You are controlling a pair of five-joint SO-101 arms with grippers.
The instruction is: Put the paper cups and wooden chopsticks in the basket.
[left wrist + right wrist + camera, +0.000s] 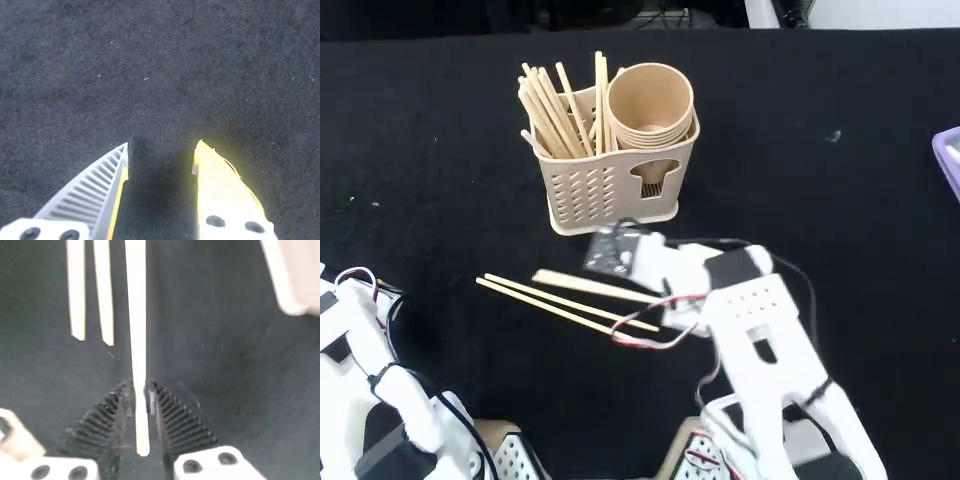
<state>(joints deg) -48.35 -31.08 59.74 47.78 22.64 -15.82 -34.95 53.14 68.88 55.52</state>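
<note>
The basket (610,195) stands upright at the upper centre of the high view on the black counter (840,230). Its right compartment holds the stacked paper cups (650,100). Its left compartment holds a bundle of chopsticks (555,105) that fans up past the rim.

Below the basket, mid-frame, are three more sticks. My right end effector (139,390) is pinched narrow around the single chopstick (136,315), near one of its ends. The two loose chopsticks (90,290) lie just beside it, roughly parallel and clear of my fingers. My right arm (760,340) stretches from the bottom edge up to just short of the basket's front wall.

My left end effector (161,150) hangs over bare counter with its fingers moderately spread, holding nothing. My left arm (360,400) sits in the lower left corner, well apart from the sticks.

A purple object (948,160) pokes in at the right edge. Open counter lies on both sides of the basket.
</note>
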